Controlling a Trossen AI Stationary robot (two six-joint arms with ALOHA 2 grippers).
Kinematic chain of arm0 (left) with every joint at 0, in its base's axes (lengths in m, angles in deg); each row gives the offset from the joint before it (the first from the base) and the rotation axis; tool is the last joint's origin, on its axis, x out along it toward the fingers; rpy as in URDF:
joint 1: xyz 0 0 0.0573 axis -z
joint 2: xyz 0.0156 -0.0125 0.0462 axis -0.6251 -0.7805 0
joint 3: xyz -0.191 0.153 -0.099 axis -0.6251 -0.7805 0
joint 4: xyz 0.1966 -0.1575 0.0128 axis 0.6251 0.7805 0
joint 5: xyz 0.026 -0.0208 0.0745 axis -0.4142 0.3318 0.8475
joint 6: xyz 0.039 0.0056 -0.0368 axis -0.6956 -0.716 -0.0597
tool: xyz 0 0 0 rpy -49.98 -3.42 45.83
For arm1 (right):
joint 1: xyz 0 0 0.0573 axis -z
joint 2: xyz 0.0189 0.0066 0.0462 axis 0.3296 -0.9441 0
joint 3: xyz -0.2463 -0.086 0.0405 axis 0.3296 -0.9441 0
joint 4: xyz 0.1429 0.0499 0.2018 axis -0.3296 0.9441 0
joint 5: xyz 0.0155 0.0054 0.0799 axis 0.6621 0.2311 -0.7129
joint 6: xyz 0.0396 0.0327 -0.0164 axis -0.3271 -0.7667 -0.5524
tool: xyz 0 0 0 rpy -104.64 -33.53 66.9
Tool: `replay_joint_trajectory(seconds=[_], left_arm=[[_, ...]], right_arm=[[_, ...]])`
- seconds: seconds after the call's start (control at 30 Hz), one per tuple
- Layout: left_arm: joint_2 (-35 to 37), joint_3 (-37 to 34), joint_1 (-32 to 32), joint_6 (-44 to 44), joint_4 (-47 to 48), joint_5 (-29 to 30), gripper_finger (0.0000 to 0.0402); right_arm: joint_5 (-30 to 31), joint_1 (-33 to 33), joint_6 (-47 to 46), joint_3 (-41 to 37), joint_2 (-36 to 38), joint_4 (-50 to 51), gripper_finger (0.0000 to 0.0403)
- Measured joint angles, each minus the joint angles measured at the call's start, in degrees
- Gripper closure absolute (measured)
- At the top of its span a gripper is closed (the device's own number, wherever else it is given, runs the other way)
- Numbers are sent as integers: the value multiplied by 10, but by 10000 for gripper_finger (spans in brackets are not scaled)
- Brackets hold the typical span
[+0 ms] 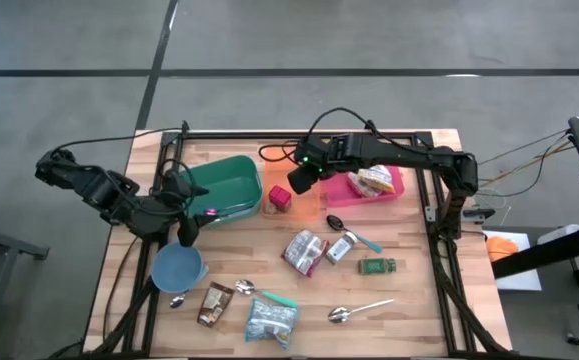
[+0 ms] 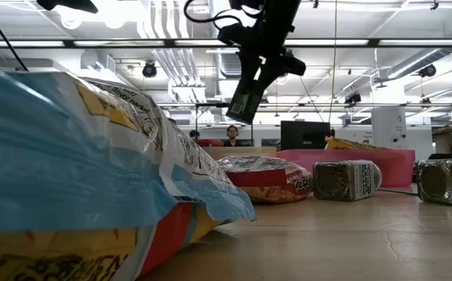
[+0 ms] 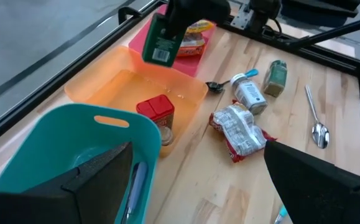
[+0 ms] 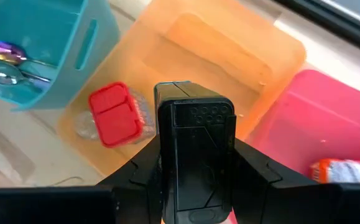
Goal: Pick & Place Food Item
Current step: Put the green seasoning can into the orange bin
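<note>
My right gripper (image 1: 302, 180) hangs over the orange bin (image 4: 229, 56), shut on a spice jar (image 3: 162, 41) that has a black lid and a green label. A red-lidded jar (image 4: 114, 116) stands upright in that bin. The pink bin (image 4: 329, 118) next to it holds a snack bag (image 1: 374, 180). My left gripper (image 1: 184, 232) stands open above the near end of the teal bin (image 3: 74, 143), touching nothing. Spoons (image 4: 2, 59) lie in the teal bin. My right gripper pinches the spice jar between its two fingers at the black-lidded upper end (image 4: 167, 155), one finger on each side. The fingers slant down from the table's right side. The jar hangs tilted below them (image 2: 245, 97), lifted clear above the orange bin.
On the near half of the table lie a red snack packet (image 1: 304, 252), two small jars (image 1: 341, 248) (image 1: 377, 266), spoons (image 1: 354, 312), a blue cup (image 1: 177, 268) and more snack bags (image 1: 271, 318). A chip bag (image 2: 69, 172) fills the low view's left.
</note>
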Motion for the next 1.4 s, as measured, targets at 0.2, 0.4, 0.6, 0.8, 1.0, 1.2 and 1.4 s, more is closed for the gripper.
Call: replay_joint_trajectory(seconds=[0.2,0.4,0.6,0.8,1.0,1.2,1.4], left_arm=[[0,0,0,0,-2,0,38],[1,0,0,-2,-1,0,38],[1,0,0,-2,-1,0,38],[1,-1,0,-2,0,-2,38],[1,-1,0,-2,0,-2,38],[1,-1,0,-1,0,-2,38],[1,-3,0,0,0,-2,38]], right_arm=[[-15,2,0,24,-24,50,281],[-19,-7,-2,32,-48,56,281],[-20,-11,-2,31,-86,62,281],[-22,-21,-2,33,-111,65,281],[-20,-28,-12,31,-116,66,281],[-24,-36,-3,30,-132,61,281],[-36,-41,18,30,-157,57,281]])
